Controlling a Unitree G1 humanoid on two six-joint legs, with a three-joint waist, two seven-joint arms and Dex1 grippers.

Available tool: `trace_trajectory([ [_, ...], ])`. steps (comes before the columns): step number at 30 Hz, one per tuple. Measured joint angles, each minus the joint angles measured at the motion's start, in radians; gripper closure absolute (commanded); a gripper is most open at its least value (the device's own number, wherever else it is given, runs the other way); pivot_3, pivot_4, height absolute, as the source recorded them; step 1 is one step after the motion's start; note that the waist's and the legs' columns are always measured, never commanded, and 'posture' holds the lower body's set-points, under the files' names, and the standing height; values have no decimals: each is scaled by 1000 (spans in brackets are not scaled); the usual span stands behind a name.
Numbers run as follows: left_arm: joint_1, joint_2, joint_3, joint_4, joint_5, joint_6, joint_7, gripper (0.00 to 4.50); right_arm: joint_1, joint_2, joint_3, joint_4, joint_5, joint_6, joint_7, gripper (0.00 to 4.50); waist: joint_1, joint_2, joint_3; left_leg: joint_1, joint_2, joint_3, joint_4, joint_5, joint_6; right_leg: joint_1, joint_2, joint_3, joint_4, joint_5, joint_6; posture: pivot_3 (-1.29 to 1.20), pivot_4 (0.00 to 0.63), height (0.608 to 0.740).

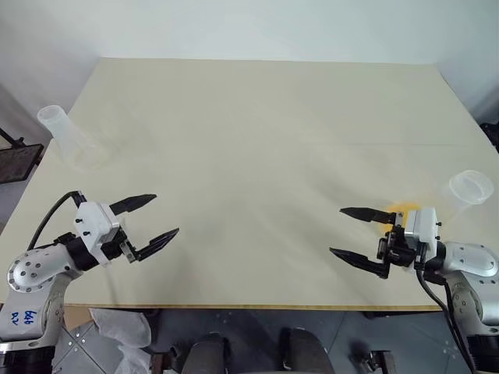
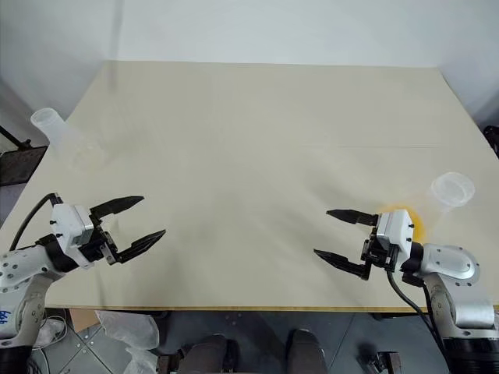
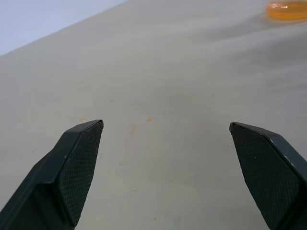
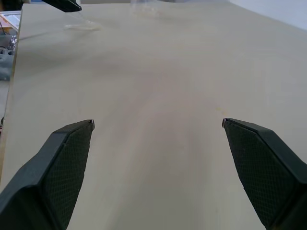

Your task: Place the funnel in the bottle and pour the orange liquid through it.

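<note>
One clear flask, the bottle [image 1: 69,139], stands empty at the table's left edge. A second clear flask [image 1: 468,189] is at the right edge, with the orange liquid [image 1: 401,211] glowing at its base; in the left wrist view the orange liquid [image 3: 287,10] shows far off. My left gripper [image 1: 164,215] hovers open near the front left, well clear of the bottle. Just beside the orange patch, my right gripper [image 1: 337,231] is open and its body covers part of that flask. Nothing sits between either pair of fingers. The funnel is on the table by my left gripper, partly hidden by it.
The pale wooden table [image 1: 249,132] stretches wide between the two flasks. A dark object [image 1: 15,160] stands off the table's left side. Crumpled plastic [image 1: 117,327] lies below the front edge.
</note>
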Motion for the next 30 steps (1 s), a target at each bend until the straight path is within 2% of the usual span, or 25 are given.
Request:
trace_trajectory([
  [6, 24, -51, 43, -13, -10, 33, 102, 0, -58, 35, 33, 0, -5, 2, -10, 18, -4, 0, 0, 0, 1, 0, 0, 0, 0, 0, 0, 0, 0, 0, 0, 0, 150, 740],
  [11, 71, -137, 175, -17, -62, 142, 299, 0, -136, 129, 98, -37, -3, 45, -81, 18, -5, 0, 0, 1, 1, -1, 0, 0, 0, 0, 0, 0, 1, 0, 0, 0, 150, 740],
  [16, 164, -297, 350, -27, -96, 131, 487, 0, -239, 238, 172, -84, -4, 100, -181, 18, -4, 0, 0, 1, 2, -1, 0, 0, 0, 0, -1, 0, 1, 0, 0, 0, 150, 740],
  [21, 243, -401, 440, -33, -127, 95, 576, 0, -279, 277, 232, -95, -23, 115, -224, 18, 6, -3, -1, 0, 1, -3, 1, 0, 0, 1, -1, 0, 1, 0, 0, 0, 150, 740],
  [26, 255, -408, 447, -40, -148, 88, 598, 0, -284, 280, 237, -94, -33, 111, -222, 18, 10, -4, -2, 0, 0, -3, 1, 0, 0, 1, -1, 0, 0, 0, 0, 0, 150, 740],
  [30, 195, -362, 432, -37, -167, 117, 611, 0, -285, 277, 236, -81, -50, 105, -205, 18, 11, -4, -2, 0, 0, -3, 1, 0, 0, 1, 0, 0, 1, 0, 0, 0, 150, 740],
])
